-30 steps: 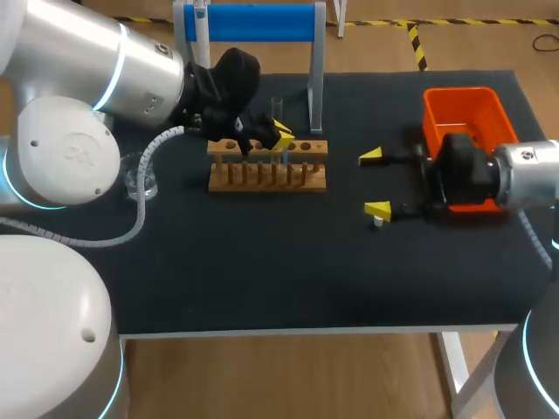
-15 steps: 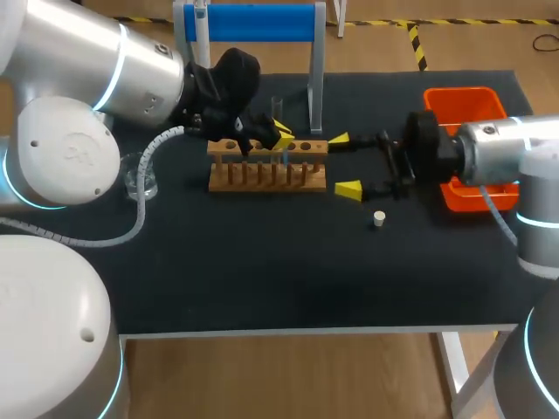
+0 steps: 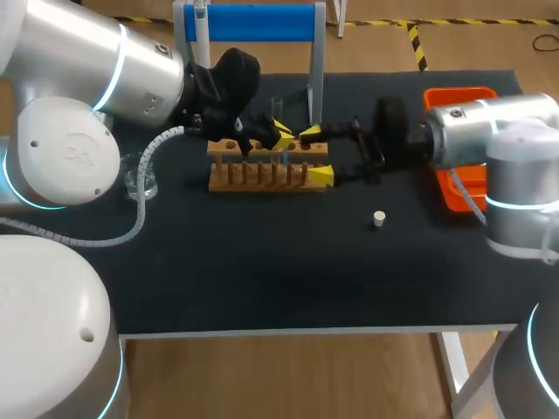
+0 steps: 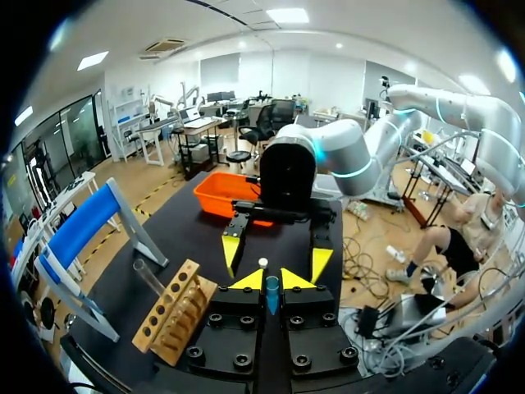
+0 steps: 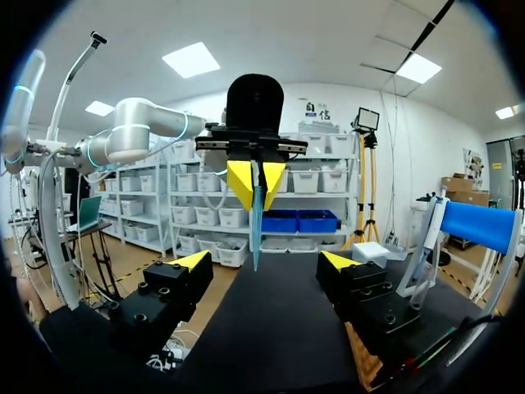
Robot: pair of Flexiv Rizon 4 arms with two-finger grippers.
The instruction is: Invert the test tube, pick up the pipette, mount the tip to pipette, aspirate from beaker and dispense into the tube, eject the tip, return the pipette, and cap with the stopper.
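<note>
My left gripper [image 3: 279, 135] hangs over the wooden tube rack [image 3: 267, 175], shut on a thin blue pipette tip [image 4: 271, 293]. From the right wrist the blue pipette tip [image 5: 256, 223] points down from the left gripper [image 5: 255, 182]. My right gripper [image 3: 315, 154] is open at the rack's right end and faces the left gripper, fingers apart on either side of the pipette tip's line. Its yellow tips [image 5: 190, 261] hold nothing. A small white stopper [image 3: 378, 218] lies on the black mat, right of the rack. A clear beaker [image 3: 140, 175] stands left of the rack.
An orange bin [image 3: 463, 109] sits at the back right, behind my right arm. The blue pipette stand [image 3: 253, 22] rises behind the rack, and a clear tube [image 3: 277, 106] stands upright by the rack's back row. The rack [image 4: 176, 316] lies beside my left gripper.
My right arm has swung left, from beside the stopper to the rack's right end, leaving the stopper on the mat. The left arm has kept still with the pipette tip.
</note>
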